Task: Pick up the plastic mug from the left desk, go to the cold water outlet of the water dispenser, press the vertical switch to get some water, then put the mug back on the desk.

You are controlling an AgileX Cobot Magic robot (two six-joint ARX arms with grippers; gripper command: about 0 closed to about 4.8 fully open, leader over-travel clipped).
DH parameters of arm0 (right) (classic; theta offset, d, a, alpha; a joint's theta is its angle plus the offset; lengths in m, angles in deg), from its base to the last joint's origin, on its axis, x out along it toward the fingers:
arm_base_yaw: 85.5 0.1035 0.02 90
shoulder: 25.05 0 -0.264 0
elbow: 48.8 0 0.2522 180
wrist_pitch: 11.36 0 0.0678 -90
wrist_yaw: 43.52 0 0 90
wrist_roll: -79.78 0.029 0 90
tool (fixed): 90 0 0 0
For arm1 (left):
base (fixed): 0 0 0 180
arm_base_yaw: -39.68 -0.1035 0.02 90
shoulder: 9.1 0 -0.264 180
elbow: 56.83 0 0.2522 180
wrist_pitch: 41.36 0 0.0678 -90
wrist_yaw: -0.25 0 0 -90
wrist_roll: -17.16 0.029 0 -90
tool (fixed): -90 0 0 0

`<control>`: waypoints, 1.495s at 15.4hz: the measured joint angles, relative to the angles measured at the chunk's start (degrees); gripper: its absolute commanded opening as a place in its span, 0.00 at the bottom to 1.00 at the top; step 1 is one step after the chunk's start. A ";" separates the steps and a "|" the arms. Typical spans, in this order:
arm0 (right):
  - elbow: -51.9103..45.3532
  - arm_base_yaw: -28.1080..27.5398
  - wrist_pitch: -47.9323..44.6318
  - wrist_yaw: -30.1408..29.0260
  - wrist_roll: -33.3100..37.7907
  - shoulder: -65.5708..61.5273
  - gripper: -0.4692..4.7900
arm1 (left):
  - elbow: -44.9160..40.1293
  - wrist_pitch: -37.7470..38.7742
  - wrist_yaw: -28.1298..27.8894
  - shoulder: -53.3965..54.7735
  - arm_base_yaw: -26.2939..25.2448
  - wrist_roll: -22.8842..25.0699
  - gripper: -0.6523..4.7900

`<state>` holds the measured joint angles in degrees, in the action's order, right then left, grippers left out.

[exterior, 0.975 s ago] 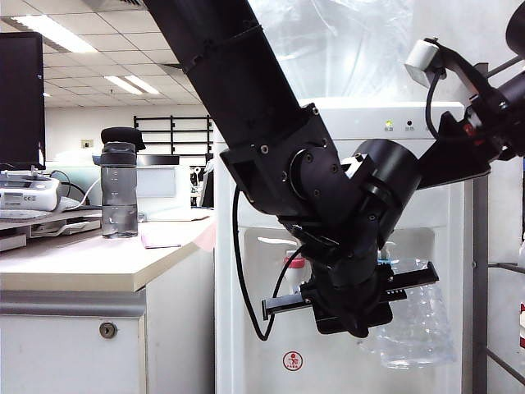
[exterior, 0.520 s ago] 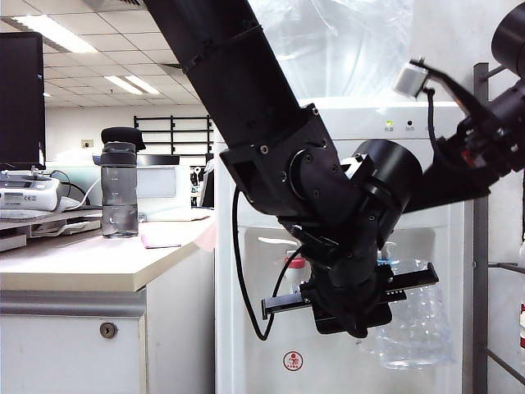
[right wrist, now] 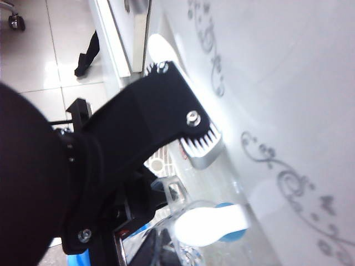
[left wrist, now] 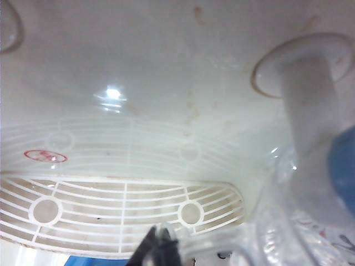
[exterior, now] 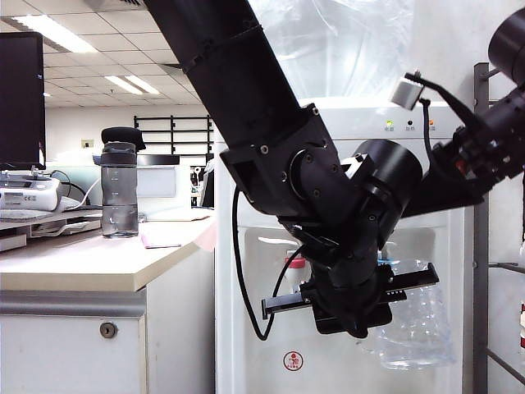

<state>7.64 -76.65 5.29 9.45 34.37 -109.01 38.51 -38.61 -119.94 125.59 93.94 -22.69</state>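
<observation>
Your plastic mug (exterior: pixel 414 316) hangs in the recess of the water dispenser (exterior: pixel 344 119), low on the right side of the alcove, its rippled clear wall showing beyond the black arm. The left gripper (exterior: pixel 351 302) sits right against it at handle height, and its jaws are closed; from the exterior view you would read that as a clamp on the mug's handle, though the arm's own bulk covers the contact itself. In the left wrist view the mug's clear rim (left wrist: pixel 288 233) fills the corner next to a white spout (left wrist: pixel 308 111) coming out of the recess wall, and the dark fingertips (left wrist: pixel 158 249) stand together over the white drip grille (left wrist: pixel 122 205).

Look at the right wrist view and you find the cold water outlet (right wrist: pixel 230 233), a patch of blue collar, with the vertical switch (right wrist: pixel 208 224) as a white lever just in front of it. The right gripper (right wrist: pixel 191 133) lies close to the dispenser's swirl-patterned front, above that lever; one toothed black finger shows, and its jaws are closed.

Further left, the left desk (exterior: pixel 90 263) carries a black-lidded bottle (exterior: pixel 120 185), well apart from the mug.
</observation>
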 measured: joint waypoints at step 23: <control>0.04 0.09 -9.01 1.36 5.31 -7.21 0.08 | 0.02 -0.07 0.02 0.00 0.13 0.44 0.11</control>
<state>7.68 -76.57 -3.71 10.80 39.68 -116.23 38.53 -38.67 -119.92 125.59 94.07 -22.26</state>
